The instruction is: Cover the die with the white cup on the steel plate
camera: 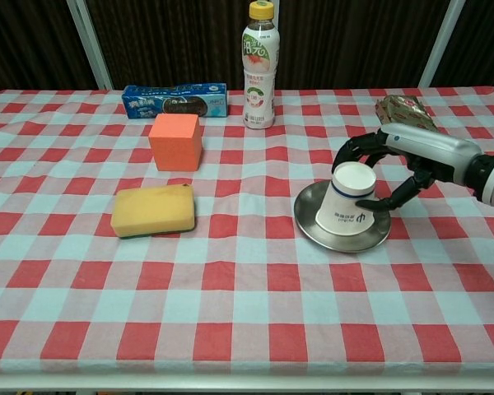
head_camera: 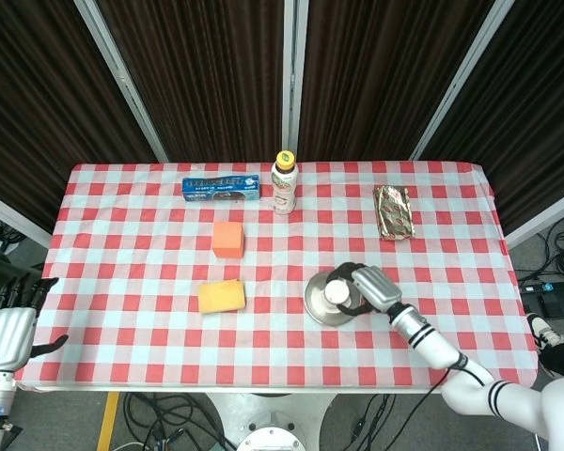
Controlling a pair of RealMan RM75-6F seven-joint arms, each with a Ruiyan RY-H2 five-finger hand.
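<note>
The white paper cup (camera: pixel 347 207) stands mouth-down on the steel plate (camera: pixel 313 233), leaning a touch toward the camera in the chest view, its flat base uppermost. No die shows anywhere, so by my reading it sits under that cup, though the pictures cannot confirm it. The right hand (camera: pixel 384 169) wraps the cup's upper part from the far right side, fingers (camera: pixel 351 149) curled over the back and the thumb pressing in at the front right: a grip on the cup, not spread clear.

The step in hand looks like shaking the cup on the plate, still gripped. To do it well, the rim wants to seat flat all round on the plate first; that slight lean suggests one edge may be riding up. After the shaking, spread fingers and thumb evenly so neither side drags the light cup, and lift the hand straight up and back toward the right, away from the foil snack packet (camera: pixel 406 110) behind.

The plate sits loose on the red-checked tablecloth (camera: pixel 247 288), so any sideways push risks sliding it.

The left hand (head_camera: pixel 7 329) hangs off the table's near-left corner, fingers apart, holding nothing.
</note>
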